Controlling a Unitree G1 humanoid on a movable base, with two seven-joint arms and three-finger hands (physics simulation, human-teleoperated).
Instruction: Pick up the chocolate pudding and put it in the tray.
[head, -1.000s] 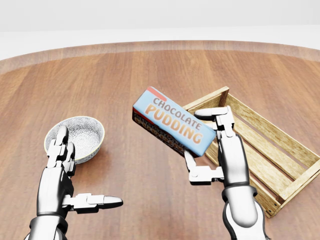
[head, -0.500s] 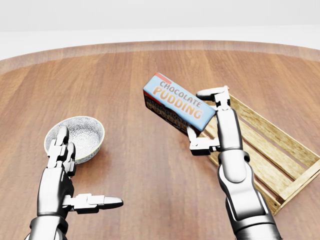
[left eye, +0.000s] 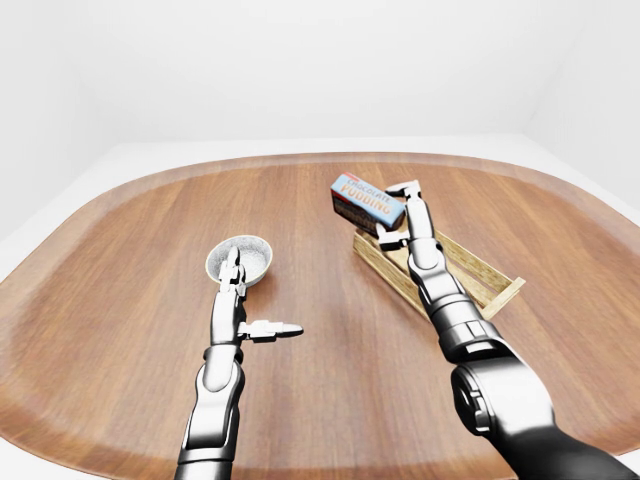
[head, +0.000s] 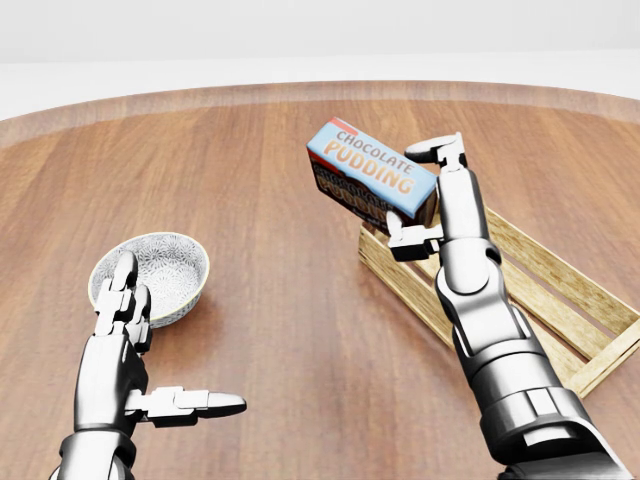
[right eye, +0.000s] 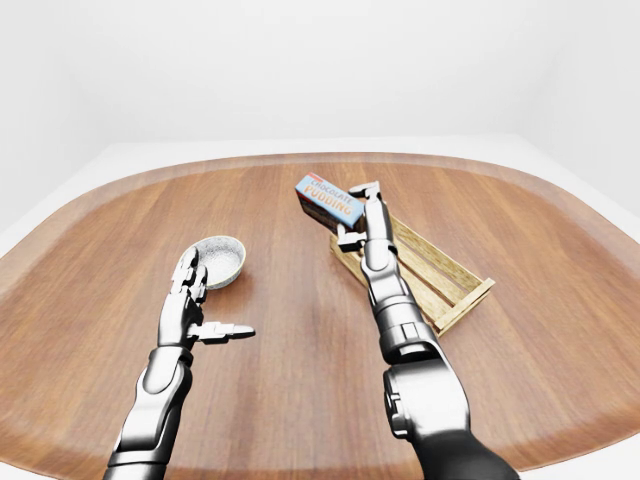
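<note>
Pudding box clenched in right hand fingers at tray's 10 o'clock corner; left hand released; carry toward 4 o'clock before lowering.

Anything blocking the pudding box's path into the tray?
Nothing visible. The right hand holds the chocolate pudding box raised, over the tray's top-left corner in the head view. The tray looks empty inside. The bowl and the left hand are far off to the left.
</note>
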